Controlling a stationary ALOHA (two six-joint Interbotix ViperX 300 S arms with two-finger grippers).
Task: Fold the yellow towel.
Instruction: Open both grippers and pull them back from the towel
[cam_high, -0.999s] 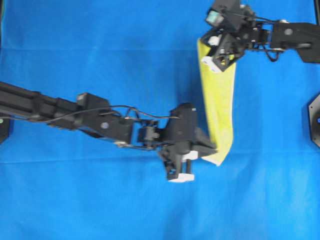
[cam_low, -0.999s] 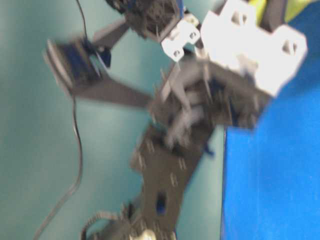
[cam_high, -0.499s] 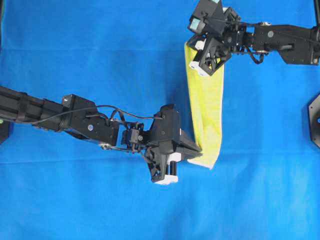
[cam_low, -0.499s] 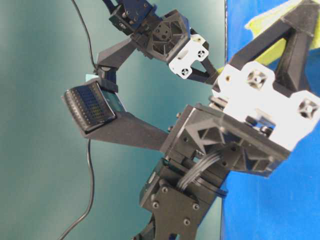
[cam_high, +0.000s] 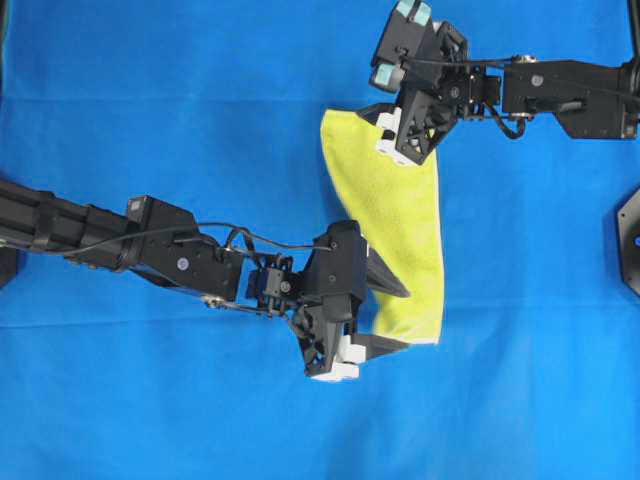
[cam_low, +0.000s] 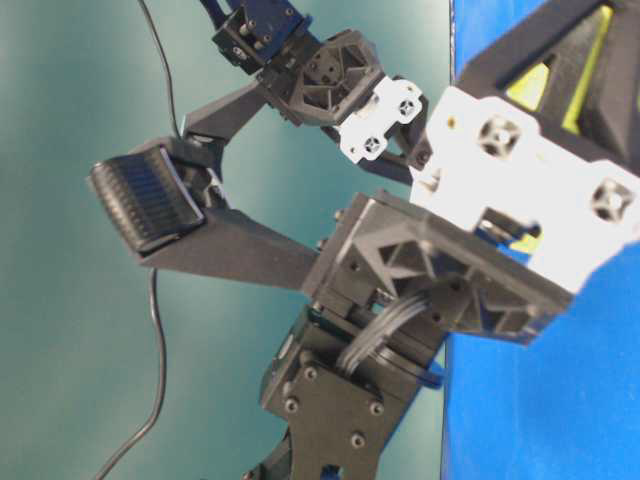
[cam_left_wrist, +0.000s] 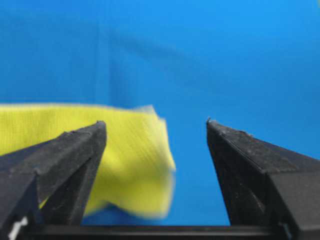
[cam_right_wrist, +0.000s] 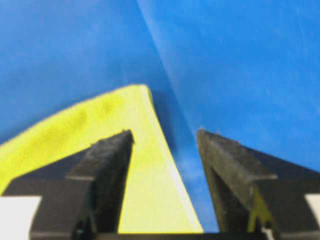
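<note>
Yellow towel (cam_high: 395, 240): fuzzy yellow-green cloth, folded into a long tapering strip, lying flat on the blue cloth (cam_high: 200, 110), its narrower end lowermost, right of centre in the overhead view.

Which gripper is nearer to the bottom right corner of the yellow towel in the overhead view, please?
Left. The left gripper is at the bottom edge of the yellow towel, just left of that corner; the right gripper is at the top end, far from it.
</note>
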